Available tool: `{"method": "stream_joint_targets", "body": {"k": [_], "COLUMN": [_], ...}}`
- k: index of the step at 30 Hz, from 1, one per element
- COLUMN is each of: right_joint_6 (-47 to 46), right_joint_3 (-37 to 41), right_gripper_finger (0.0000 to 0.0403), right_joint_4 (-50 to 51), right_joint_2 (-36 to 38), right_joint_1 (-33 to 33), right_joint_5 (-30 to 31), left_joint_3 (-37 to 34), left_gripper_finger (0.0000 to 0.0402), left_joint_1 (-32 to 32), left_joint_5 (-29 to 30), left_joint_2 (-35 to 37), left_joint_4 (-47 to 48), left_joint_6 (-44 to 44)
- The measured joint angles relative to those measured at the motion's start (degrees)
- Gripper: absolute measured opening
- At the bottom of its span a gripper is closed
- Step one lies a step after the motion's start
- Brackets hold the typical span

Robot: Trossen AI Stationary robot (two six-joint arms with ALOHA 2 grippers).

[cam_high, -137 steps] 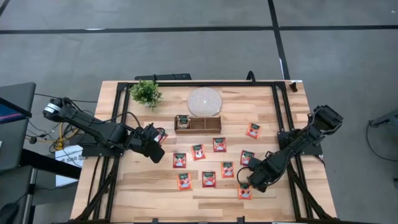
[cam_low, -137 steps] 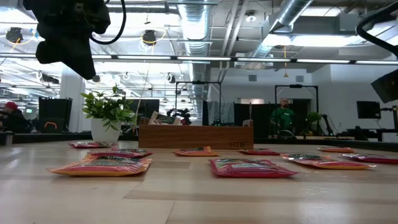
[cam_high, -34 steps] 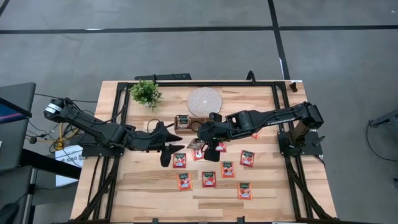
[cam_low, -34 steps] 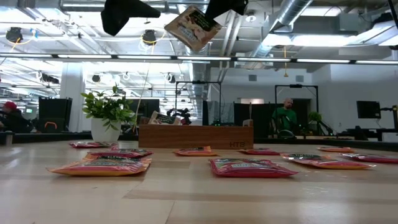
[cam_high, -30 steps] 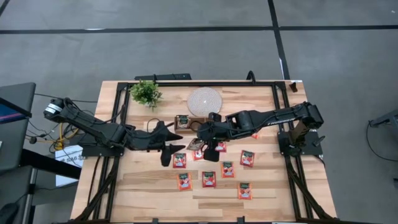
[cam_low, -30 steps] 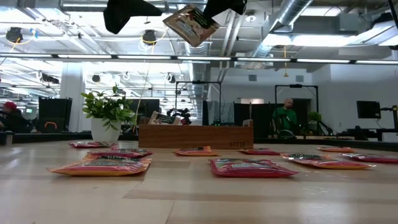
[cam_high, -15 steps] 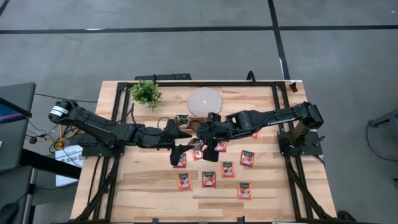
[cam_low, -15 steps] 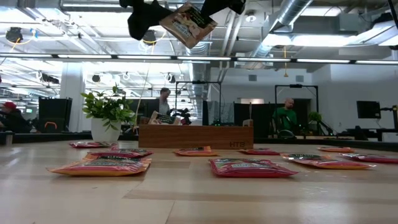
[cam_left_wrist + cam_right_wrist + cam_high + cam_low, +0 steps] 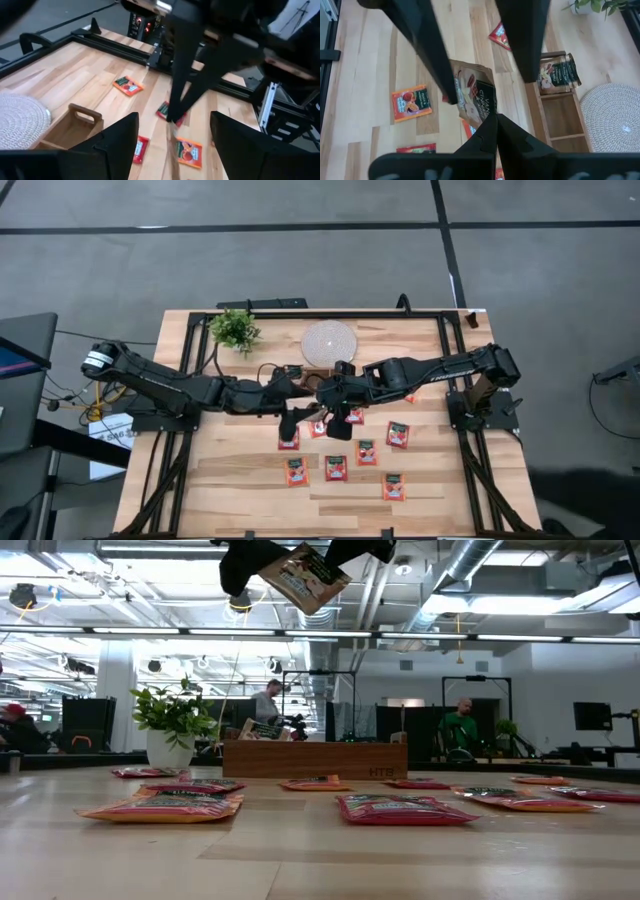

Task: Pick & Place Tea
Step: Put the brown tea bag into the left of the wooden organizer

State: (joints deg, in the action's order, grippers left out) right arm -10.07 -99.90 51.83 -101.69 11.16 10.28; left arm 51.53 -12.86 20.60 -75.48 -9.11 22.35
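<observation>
A beige-brown tea sachet (image 9: 474,97) hangs high over the table's middle, with my right gripper (image 9: 495,117) shut on it. My left gripper (image 9: 297,417) is open and level beside it. Its two fingers (image 9: 427,55) stand on either side of the sachet; whether one touches the sachet's edge I cannot tell. Several red-orange tea sachets (image 9: 335,468) lie flat on the table below. Another dark sachet (image 9: 292,373) stands in the left compartment of the wooden tray (image 9: 335,380). My right gripper pinches the sachet by its near edge (image 9: 484,113) between its two shut fingers, slanting down from the table's right side. The sachet is lifted clear of the table and sits tilted, one corner (image 9: 285,588) lowest.
A round white disc (image 9: 328,342) lies behind the tray, and a small potted plant (image 9: 235,330) stands at the far left. One red sachet (image 9: 407,390) lies apart at the right. People stand in the room beyond the table.
My left gripper has gone toward the table's right edge, up to the held sachet, rolling a little, and its open fingers now flank the sachet. The sachet has been carried up and over the table's middle by my right gripper.
</observation>
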Motion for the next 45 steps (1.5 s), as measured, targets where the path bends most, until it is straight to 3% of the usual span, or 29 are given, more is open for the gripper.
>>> {"method": "stream_joint_targets", "body": {"k": [18, 29, 45], "right_joint_6": [-0.02, -0.07, -0.02], "right_joint_3": [-0.02, -0.01, -0.08], "right_gripper_finger": [0.0000, 0.0000, 0.0000], "right_joint_4": [-0.04, -0.06, 1.34], "right_joint_2": [0.00, 0.00, 0.00], "right_joint_1": [0.00, 0.00, -0.02], "right_joint_5": [0.02, 0.14, 0.37], "left_joint_3": [0.02, 0.02, 0.02], "left_gripper_finger": [0.0153, 0.0008, 0.0000], "left_joint_1": [0.52, 0.52, 0.50], "left_joint_5": [-0.26, -0.22, 4.96], "left_joint_2": [0.00, 0.00, 0.00], "left_joint_4": [1.94, 2.63, 3.25], "left_joint_6": [1.19, 1.22, 1.23]}}
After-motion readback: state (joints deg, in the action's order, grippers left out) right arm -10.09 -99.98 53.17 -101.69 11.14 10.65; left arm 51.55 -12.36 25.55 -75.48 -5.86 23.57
